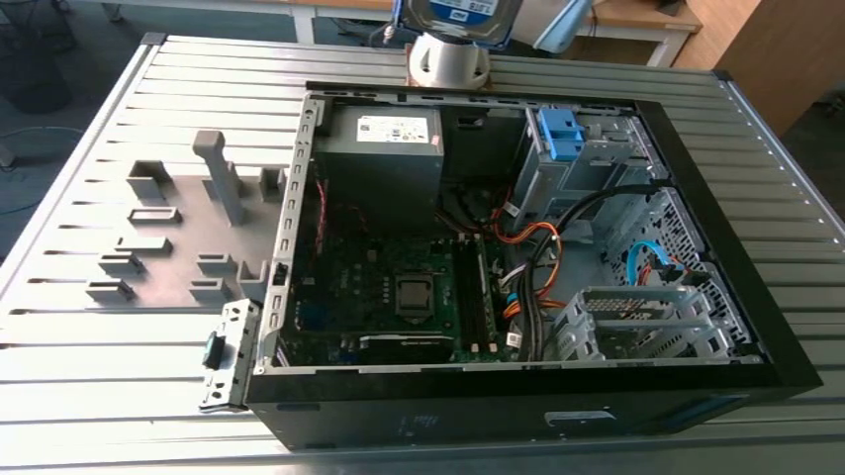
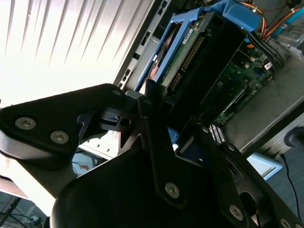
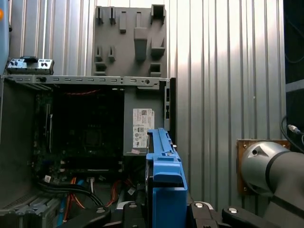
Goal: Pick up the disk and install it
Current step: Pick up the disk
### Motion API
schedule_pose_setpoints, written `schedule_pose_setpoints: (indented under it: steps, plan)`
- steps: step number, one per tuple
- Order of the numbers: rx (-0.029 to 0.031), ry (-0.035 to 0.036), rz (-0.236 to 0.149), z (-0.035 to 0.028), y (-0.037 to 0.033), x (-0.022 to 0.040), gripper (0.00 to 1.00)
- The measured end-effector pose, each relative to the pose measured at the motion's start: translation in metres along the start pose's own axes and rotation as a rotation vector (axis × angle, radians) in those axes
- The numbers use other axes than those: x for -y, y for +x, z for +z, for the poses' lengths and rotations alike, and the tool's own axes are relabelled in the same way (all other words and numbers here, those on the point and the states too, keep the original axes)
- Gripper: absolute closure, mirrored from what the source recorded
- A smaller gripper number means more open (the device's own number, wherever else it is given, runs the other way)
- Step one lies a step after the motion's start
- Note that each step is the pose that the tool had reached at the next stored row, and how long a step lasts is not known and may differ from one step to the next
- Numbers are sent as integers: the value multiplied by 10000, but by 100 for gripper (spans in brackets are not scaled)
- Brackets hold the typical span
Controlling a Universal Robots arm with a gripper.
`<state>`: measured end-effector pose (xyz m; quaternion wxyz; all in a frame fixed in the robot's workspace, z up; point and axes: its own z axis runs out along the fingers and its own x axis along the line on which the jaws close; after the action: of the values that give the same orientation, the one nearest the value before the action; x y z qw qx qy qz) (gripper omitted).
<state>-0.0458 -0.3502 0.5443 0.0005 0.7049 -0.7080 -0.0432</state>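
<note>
The disk (image 1: pixel 456 14), silver-grey with a white-and-blue label, hangs above the far edge of the open computer case (image 1: pixel 739 327) in the exterior view. In the first wrist view its bright blue carrier (image 3: pixel 164 183) stands edge-on between the black fingers (image 3: pixel 202 209), with the case interior beyond it. My gripper (image 3: pixel 164 211) is shut on the disk. The second wrist view shows the black linkage (image 2: pixel 142 123) clamped on the carrier, and the disk's connector edge (image 2: pixel 187 54) facing the case.
Inside the case a silver drive cage (image 1: pixel 588 163) carries a narrow blue latch piece (image 1: pixel 560 134). Orange and blue cables (image 1: pixel 535 247) lie clear of the motherboard (image 1: pixel 396 287). A grey fixture plate (image 1: pixel 172 228) with upright pegs lies on the ribbed table at the exterior view's left.
</note>
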Motion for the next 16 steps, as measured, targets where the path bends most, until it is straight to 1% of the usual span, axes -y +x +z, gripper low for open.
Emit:
schedule_pose_setpoints:
  steps: [16]
  plan:
    - [0, -44, 2, -20, -3, 475, 64]
